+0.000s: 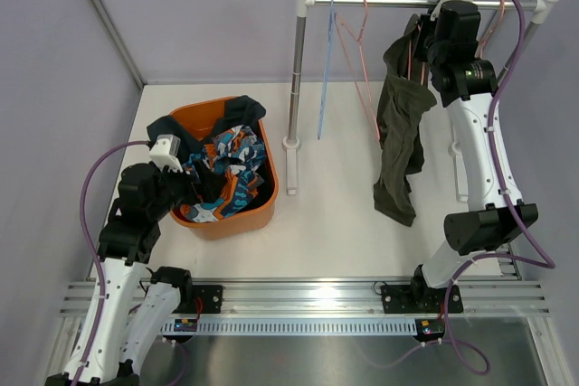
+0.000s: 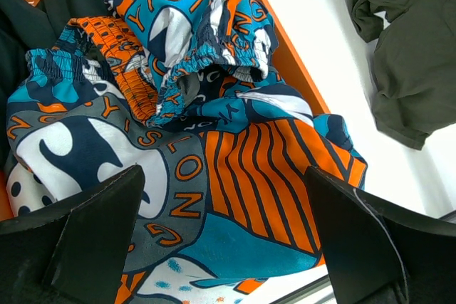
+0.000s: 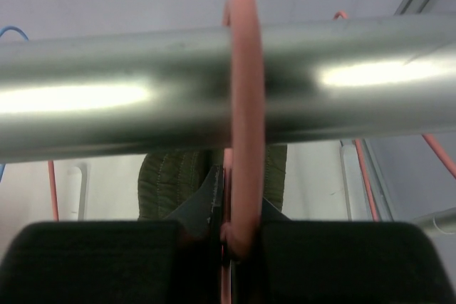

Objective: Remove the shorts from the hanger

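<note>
The olive green shorts (image 1: 401, 137) hang from a pink hanger on the rack's metal rail (image 1: 398, 3). My right gripper (image 1: 419, 44) is up at the rail, shut on that hanger's neck. In the right wrist view its hook (image 3: 243, 97) loops over the rail (image 3: 107, 97), with my gripper (image 3: 239, 236) just below it and the olive shorts (image 3: 171, 179) behind. The patterned blue-white-orange shorts (image 1: 226, 169) lie in the orange basket (image 1: 237, 220) with dark garments (image 1: 175, 128). My left gripper (image 1: 187, 185) hovers open over the patterned shorts (image 2: 214, 140), holding nothing (image 2: 228, 247).
An empty blue hanger (image 1: 326, 61) and an empty pink hanger (image 1: 364, 65) hang on the rail. The rack's vertical post (image 1: 294, 88) stands just right of the basket. The olive shorts' hem (image 2: 406, 55) shows beyond the basket rim (image 2: 285, 40).
</note>
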### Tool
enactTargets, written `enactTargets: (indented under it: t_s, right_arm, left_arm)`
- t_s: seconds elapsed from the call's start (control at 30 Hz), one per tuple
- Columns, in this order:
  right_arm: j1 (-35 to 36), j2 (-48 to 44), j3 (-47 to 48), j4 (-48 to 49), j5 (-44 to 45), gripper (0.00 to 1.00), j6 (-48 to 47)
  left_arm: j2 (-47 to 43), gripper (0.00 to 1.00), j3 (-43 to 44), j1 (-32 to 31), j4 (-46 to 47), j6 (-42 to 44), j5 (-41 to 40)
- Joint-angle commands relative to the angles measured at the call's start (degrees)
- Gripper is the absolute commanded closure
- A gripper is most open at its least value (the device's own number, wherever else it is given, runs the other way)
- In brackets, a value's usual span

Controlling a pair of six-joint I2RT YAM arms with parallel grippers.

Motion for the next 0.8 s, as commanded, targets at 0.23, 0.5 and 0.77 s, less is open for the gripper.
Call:
enactTargets:
  t_s: [0.23, 0.5, 0.77]
  right_arm:
    - [-0.3, -4.6, 10.5, -1.8, 1.0, 1.00, 1.6]
    - [-0.3, -11.4, 6.1, -6.7, -0.4, 1.00, 3.6]
    - [5.5, -24.2, -13.6, -13.5, 1.1, 1.00, 10.2]
  left_arm:
    - [0.8, 0.01, 5.7, -0.3, 1.1, -0.7, 1.8]
    - [2.3, 0.01, 7.2, -0.3, 2.4, -1.7, 3.6]
    - [5.4, 0.01, 9.3, -0.8, 4.9, -3.6, 7.7]
